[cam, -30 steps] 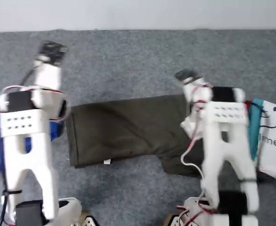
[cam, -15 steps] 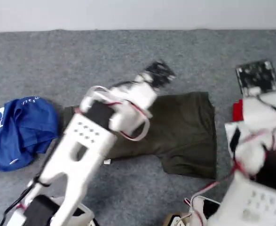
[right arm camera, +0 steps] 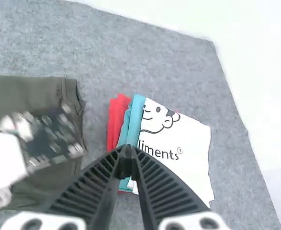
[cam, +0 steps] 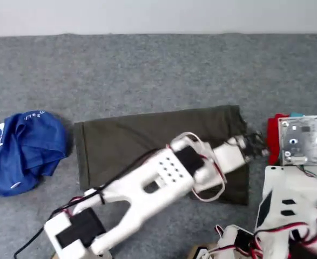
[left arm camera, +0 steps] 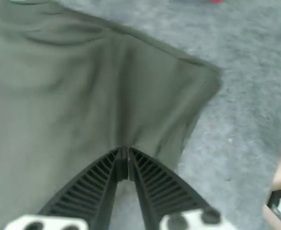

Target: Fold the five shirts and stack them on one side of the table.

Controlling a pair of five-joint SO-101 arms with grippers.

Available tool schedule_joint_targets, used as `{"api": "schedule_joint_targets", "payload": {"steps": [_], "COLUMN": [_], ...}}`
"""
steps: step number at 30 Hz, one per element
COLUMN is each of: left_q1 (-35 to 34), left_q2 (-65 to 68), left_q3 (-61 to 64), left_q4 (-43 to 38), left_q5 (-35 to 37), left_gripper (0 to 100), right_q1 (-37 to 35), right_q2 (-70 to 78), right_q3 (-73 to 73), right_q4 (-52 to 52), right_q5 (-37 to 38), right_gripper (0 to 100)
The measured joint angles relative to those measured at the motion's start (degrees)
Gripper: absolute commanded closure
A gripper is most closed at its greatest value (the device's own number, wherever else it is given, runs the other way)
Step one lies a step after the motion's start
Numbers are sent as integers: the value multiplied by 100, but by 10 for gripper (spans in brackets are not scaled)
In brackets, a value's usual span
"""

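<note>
An olive shirt (cam: pixel 131 140) lies flat, folded into a long strip, mid-table. My left arm stretches across it. Its left gripper (cam: pixel 253 145) is shut at the shirt's right end, near a corner (left arm camera: pixel 122 154). The tips are at the olive fabric (left arm camera: pixel 59 86), where creases run toward them; I cannot tell whether they touch it or whether cloth is pinched. A crumpled blue shirt (cam: pixel 23 148) lies at the far left. A stack of folded red, teal and white shirts (right arm camera: pixel 169 143) sits at the right edge. My right gripper (right arm camera: pixel 125 152) hangs shut and empty high above that stack.
The grey carpeted table (cam: pixel 158 70) has free room along the back. The right arm (cam: pixel 293 205) is drawn back at the near right corner, covering most of the stack. The left arm's wrist board (right arm camera: pixel 44 136) lies close to the stack's left.
The left arm swung from the table's left side across to the olive shirt's right end. The right arm pulled back from the shirt to the near right corner. The shirt has not shifted.
</note>
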Motion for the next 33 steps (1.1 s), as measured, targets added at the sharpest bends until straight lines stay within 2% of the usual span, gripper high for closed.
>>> {"api": "schedule_joint_targets", "payload": {"steps": [8,18,30,33], "left_q1": [343,343,352,352], "left_q2": [633,1424,3191,3560], "left_q3": [0,-659,-2558,-3165], "left_q4": [-185,-158,985,1380], "left_q5": [-141,-141,-167,-167], "left_gripper": [855,844,848,895], "right_q1": [0,0,0,0], "right_q2": [-53,-53,-53,-53], "right_q3": [0,0,0,0], "right_q4": [0,0,0,0], "right_q5": [0,0,0,0], "right_gripper": [989,989,989,989]}}
